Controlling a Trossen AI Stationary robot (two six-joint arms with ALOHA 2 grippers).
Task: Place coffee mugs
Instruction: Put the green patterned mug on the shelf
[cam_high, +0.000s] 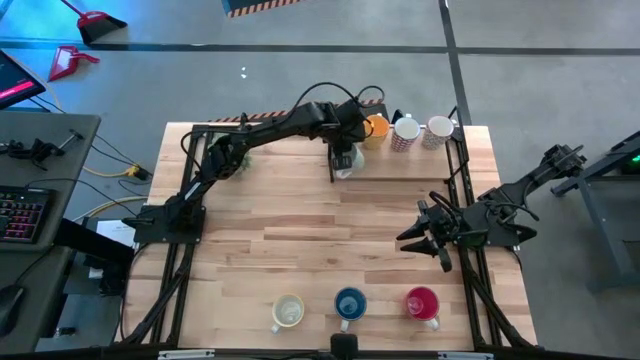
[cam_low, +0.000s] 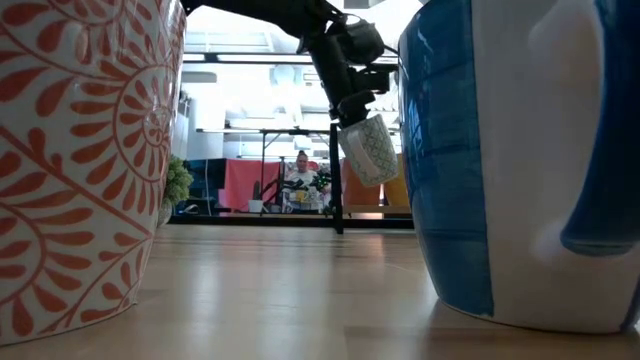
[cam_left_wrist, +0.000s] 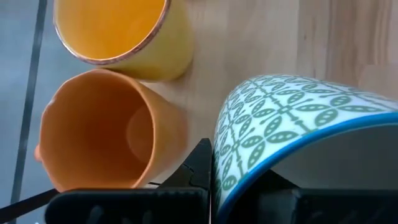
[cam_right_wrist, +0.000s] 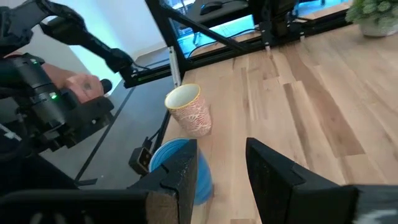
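Green-patterned mug (cam_low: 369, 150) held clear of the table, tilted, near the far edge, pinched at the rim by the left gripper (cam_high: 343, 158): jaws closed on the wall, one finger inside and one outside, as the left wrist view seems to show. Likely ceramic: stiff, fairly heavy for its size, glazed and slippery, apt to chip if dropped or knocked against its neighbours. Rim pinch looks like the workable hold; the handle too small and curved for flat fingers, probably. Tilt suggests a grip off the centre of weight, so a slow, level set-down called for.

Just beyond it, along the far edge toward the far right corner, a row: orange mug (cam_left_wrist: 109, 134), yellow mug (cam_left_wrist: 127, 34), then a red-patterned mug (cam_high: 405, 133) and a white mug (cam_high: 438, 131). Little room beside the orange one; contact there the main risk.

Near edge: cream mug (cam_high: 288, 312), blue mug (cam_high: 349, 304), pink mug (cam_high: 422, 303) in a line, well apart from the far row.

Right gripper (cam_high: 432, 240) idle by the right edge, jaws apart, holding nothing.

Plant (cam_low: 176, 183) at the far left, partly hidden under the left arm.
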